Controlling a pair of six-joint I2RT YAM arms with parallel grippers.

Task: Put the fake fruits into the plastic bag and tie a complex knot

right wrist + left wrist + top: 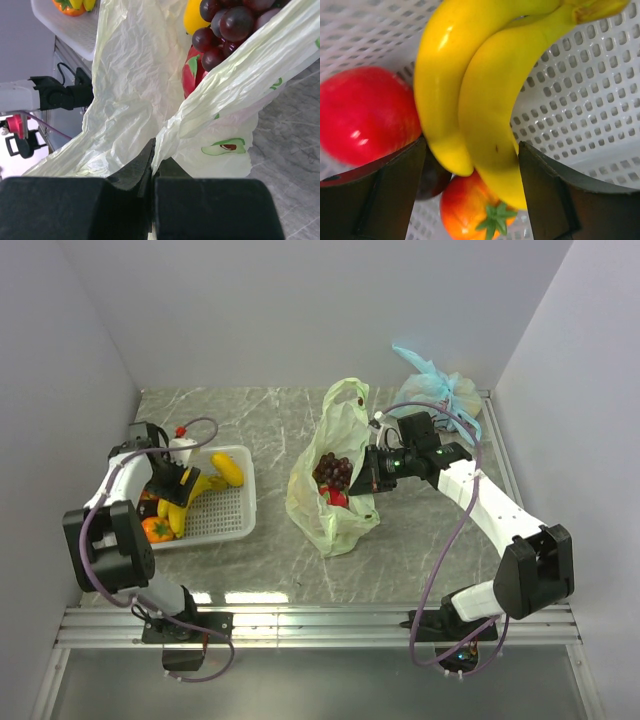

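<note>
In the wrist view my left gripper stands open, its fingers on either side of the lower ends of two yellow bananas. Beside them lie a red apple and an orange-red fruit with a green calyx. From above, the left gripper hangs over these fruits inside the white basket. The pale yellow-green plastic bag stands open mid-table, holding dark grapes and a red fruit. My right gripper is shut on the bag's rim. Grapes show inside. No knot shows on the bag.
A light blue tied bag lies in the back right corner, behind the right arm. Another yellow fruit lies in the basket's far part. Grey walls close three sides.
</note>
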